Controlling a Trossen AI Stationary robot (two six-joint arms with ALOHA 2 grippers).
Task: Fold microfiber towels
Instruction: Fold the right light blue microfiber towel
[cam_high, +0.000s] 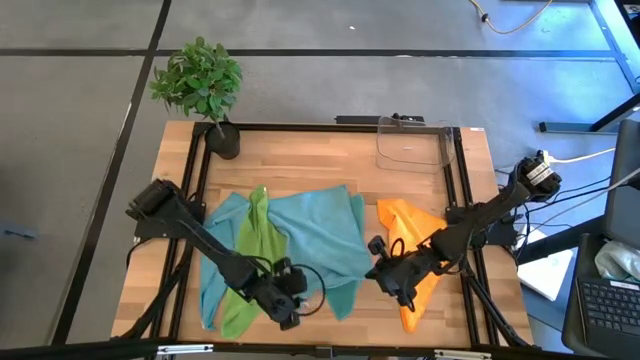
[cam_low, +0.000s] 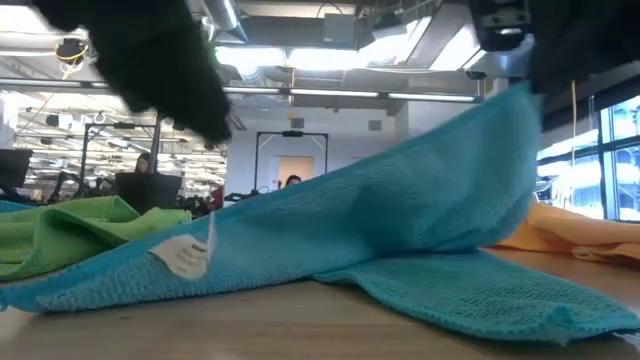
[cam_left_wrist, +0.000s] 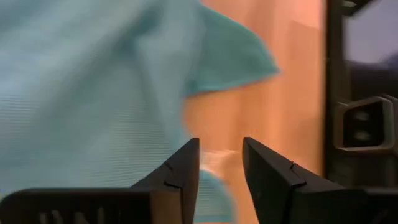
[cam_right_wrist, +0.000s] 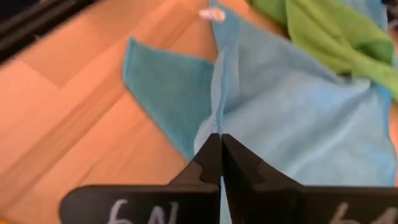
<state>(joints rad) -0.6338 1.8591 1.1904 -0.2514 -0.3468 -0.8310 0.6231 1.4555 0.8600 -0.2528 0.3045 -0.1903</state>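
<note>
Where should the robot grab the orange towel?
Probably the corner nearest the clear bin, from above. The orange towel lies rumpled, and that corner rests flat on bare wood. The right gripper, shut on the teal towel, and its arm cover the middle.

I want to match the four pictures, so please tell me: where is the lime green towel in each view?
High view: lime green towel, left of centre.
Low view: far left, behind the teal towel.
Left wrist view: not in it.
Right wrist view: beyond the teal towel.
Shared landmark: the teal towel.
</note>
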